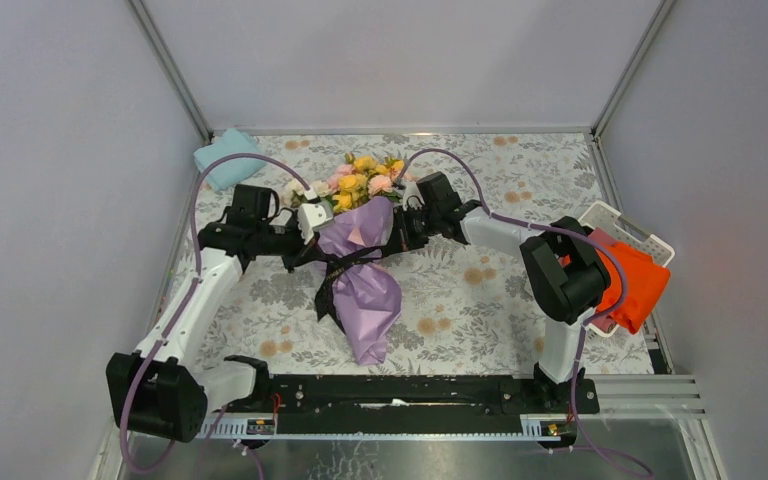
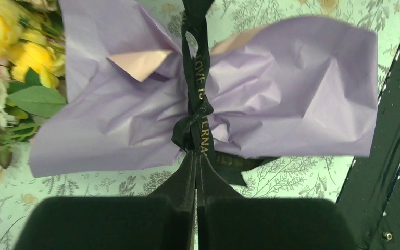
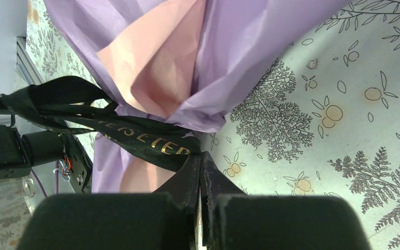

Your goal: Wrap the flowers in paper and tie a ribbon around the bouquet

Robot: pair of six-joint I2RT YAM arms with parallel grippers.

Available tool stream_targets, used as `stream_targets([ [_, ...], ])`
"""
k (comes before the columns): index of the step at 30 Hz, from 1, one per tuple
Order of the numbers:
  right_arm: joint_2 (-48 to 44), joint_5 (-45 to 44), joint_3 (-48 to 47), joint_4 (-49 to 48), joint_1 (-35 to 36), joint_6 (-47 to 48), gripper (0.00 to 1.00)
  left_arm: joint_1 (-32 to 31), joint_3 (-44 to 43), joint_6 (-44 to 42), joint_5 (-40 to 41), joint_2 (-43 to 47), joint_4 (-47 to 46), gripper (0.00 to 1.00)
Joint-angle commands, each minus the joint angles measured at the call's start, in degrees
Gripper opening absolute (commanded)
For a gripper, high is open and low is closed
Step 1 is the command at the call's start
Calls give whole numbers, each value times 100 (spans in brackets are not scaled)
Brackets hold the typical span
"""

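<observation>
The bouquet [image 1: 360, 250] lies mid-table, yellow and pink flowers [image 1: 360, 180] pointing to the far side, stems wrapped in lilac paper [image 1: 368, 300]. A black ribbon [image 1: 332, 275] with gold lettering crosses its pinched waist. My left gripper [image 1: 312, 252] is on the bouquet's left side and my right gripper [image 1: 392, 243] on its right. In the left wrist view the ribbon [image 2: 197, 88] runs over the paper [image 2: 291, 88] into the left gripper [image 2: 197, 152], which is shut on it. In the right wrist view the right gripper [image 3: 200, 156] is shut on the ribbon [image 3: 146, 140] beside the paper [image 3: 229, 57].
A light blue folded cloth [image 1: 225, 158] lies at the far left corner. An orange cloth [image 1: 635, 280] hangs out of a white basket [image 1: 632, 230] at the right edge. The black rail [image 1: 400, 392] runs along the near edge. Grey walls enclose the floral tablecloth [image 1: 480, 290].
</observation>
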State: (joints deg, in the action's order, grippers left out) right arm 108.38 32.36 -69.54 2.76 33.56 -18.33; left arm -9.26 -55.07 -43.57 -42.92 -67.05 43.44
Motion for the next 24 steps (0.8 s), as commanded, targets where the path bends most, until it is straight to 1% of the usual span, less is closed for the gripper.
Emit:
stream_targets([
  [1, -177, -54, -6, -59, -66, 119, 0, 82, -197, 466, 61, 159, -70, 0],
  [5, -68, -79, 28, 17, -61, 199, 0, 482, -52, 1620, 138, 163, -1319, 0],
  [8, -70, -157, 139, 79, -63, 260, 0, 555, 84, 2309, 221, 187, -2263, 0],
  [11, -88, -160, 286, 106, -61, 298, 0, 557, 477, 2682, 402, 94, -2997, 0],
  [12, -89, -136, 332, 106, -64, 293, 0, 554, 653, 2689, 608, -4, -3259, 0],
  [14, -95, -79, 428, 155, -67, 299, 0, 559, 987, 2401, 958, -140, -4015, 0],
  [16, -133, -50, 552, 172, -56, 288, 0, 557, 1251, 1834, 1283, -290, -4454, 0],
  [20, -190, 45, 878, 84, -39, 189, 0, 634, 1620, 769, 1770, -543, -5134, 0],
  [22, -170, 51, 1016, 90, -20, 157, 0, 706, 1698, 561, 1864, -584, -5406, 0],
  [24, -173, 39, 1188, 76, -15, 124, 0, 752, 1699, 468, 1821, -589, -5391, 0],
])
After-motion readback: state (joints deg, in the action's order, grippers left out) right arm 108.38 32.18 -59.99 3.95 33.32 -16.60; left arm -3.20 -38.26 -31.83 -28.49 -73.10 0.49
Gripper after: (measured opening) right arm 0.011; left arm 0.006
